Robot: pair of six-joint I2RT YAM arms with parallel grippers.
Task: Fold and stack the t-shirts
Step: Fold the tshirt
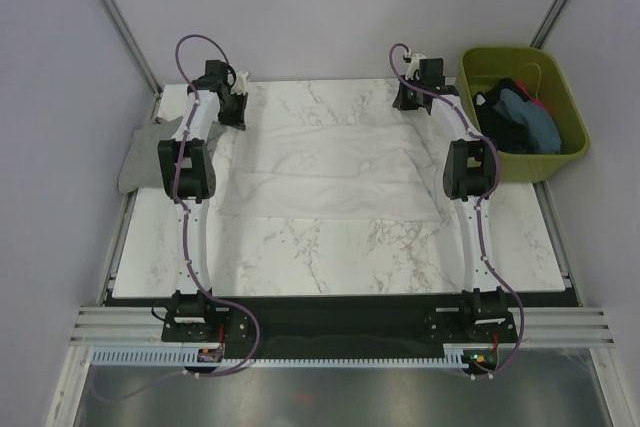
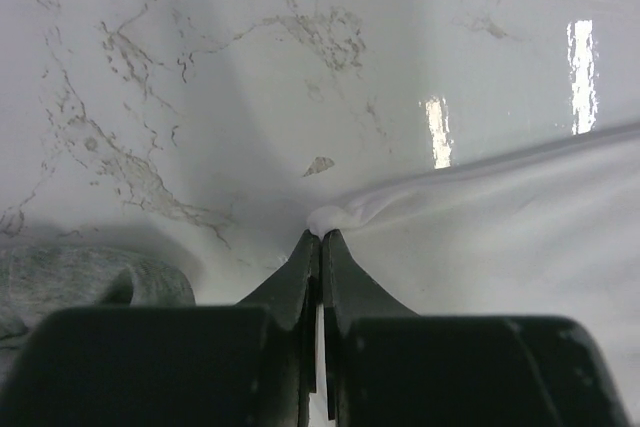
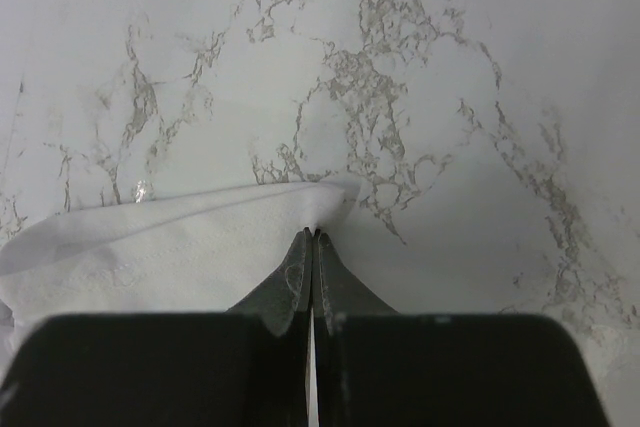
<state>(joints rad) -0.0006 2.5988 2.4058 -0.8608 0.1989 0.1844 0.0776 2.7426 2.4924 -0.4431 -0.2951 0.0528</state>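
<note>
The white t-shirt (image 1: 330,172) lies spread across the middle of the marble table. My left gripper (image 1: 233,109) is shut on its far left corner; in the left wrist view (image 2: 321,234) a nub of white cloth (image 2: 470,217) is pinched between the tips. My right gripper (image 1: 408,99) is shut on the far right corner, and the right wrist view (image 3: 314,234) shows the folded hem (image 3: 190,237) held there. A grey t-shirt (image 1: 145,152) lies at the table's left edge and shows in the left wrist view (image 2: 70,282). Blue-teal and dark shirts (image 1: 518,117) lie in the bin.
An olive-green plastic bin (image 1: 573,117) stands at the table's right far corner. The marble table (image 1: 330,257) has bare surface in front of the white shirt. Grey walls close in on both sides.
</note>
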